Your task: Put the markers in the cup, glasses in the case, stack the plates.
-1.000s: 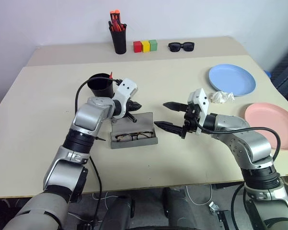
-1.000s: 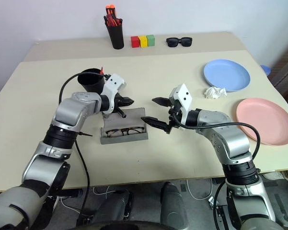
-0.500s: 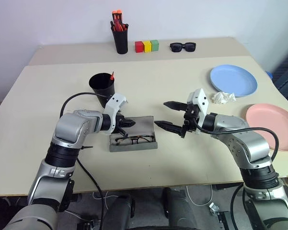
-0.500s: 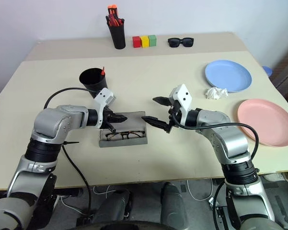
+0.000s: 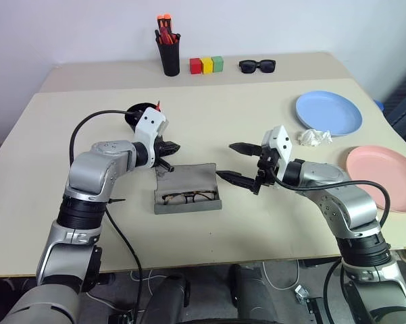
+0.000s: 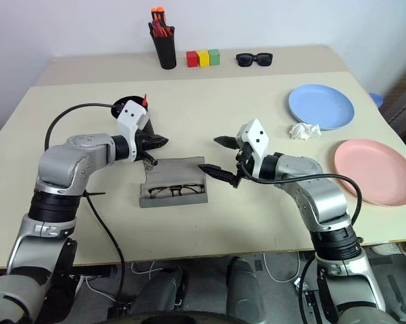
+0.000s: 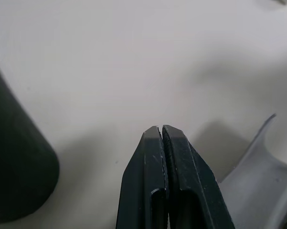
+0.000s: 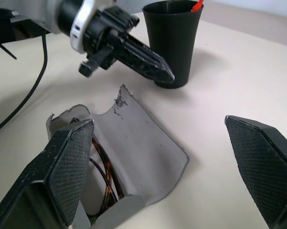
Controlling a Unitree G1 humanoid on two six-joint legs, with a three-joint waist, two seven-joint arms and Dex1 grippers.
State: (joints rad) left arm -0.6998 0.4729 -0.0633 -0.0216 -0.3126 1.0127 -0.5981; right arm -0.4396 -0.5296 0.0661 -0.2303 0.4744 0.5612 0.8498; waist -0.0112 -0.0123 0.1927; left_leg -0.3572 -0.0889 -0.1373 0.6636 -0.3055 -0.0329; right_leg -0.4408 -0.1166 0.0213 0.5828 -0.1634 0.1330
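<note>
Both arms are up over the beige surface (image 5: 67, 202). Since a second ago I see my left gripper (image 5: 173, 146) has drawn back from over the case (image 5: 187, 188) toward the cup (image 6: 121, 107), fingers pressed tight together and holding nothing. My right gripper (image 5: 235, 163) has kept its place just beside the case's right end, fingers spread wide and empty. Case lies open, grey and felt-like, long axis running left to right, curved lid tipped back toward the far side. Tortoiseshell-framed glasses (image 5: 187, 197) lie inside along that axis. One red-tipped marker (image 8: 196, 5) pokes from the black tapered cup. Round blue plate (image 5: 327, 113) and pink plate (image 5: 384, 177) sit apart on the right.
</note>
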